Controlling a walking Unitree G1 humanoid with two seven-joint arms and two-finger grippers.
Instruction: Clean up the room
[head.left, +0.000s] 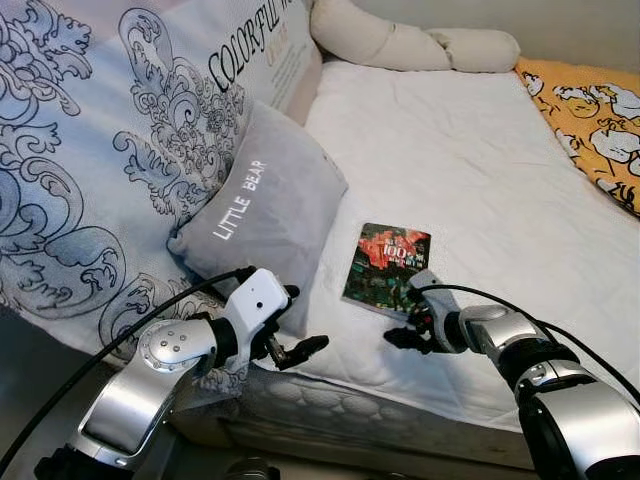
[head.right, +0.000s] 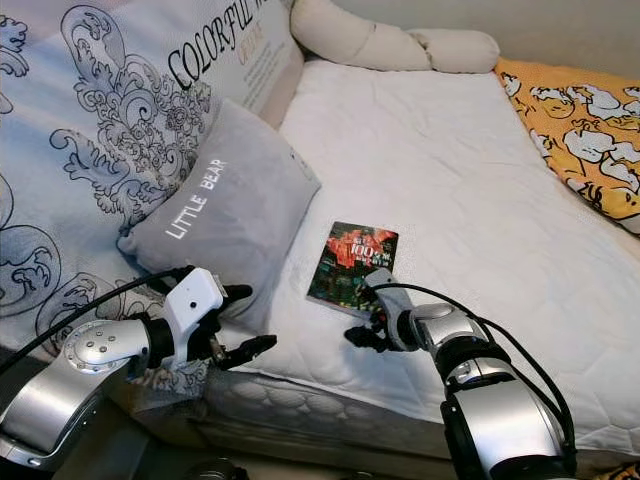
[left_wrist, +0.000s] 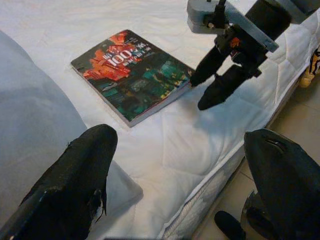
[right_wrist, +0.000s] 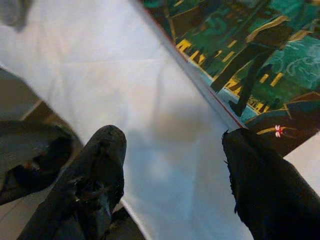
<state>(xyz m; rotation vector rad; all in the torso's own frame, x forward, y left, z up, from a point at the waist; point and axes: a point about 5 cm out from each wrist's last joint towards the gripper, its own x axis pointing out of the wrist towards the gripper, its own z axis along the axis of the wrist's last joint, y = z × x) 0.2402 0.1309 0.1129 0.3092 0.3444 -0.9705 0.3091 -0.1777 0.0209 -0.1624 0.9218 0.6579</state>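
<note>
White quilted bedding covers the bed (head.left: 470, 180), with a grey pillow (head.left: 265, 215) lettered "LITTLE BEAR" leaning against a large patterned cushion (head.left: 90, 170) on the robot's left and an orange printed blanket (head.left: 600, 120) at the far right. A paperback book (head.left: 386, 267) lies flat on the mattress near the front edge, its long axis running away from the robot, tilted slightly. The right gripper (head.left: 408, 332) sits at the book's near corner, jaws released and spread, one fingertip (right_wrist: 260, 170) just over the book's edge and the other above bare sheet (whether it touches the cover I cannot tell). The left gripper (head.left: 300, 350) hovers beside the pillow's lower corner, jaws also released, empty, well apart from the book. The right arm is plainly nearer, and the book lies just ahead of its jaws.
</note>
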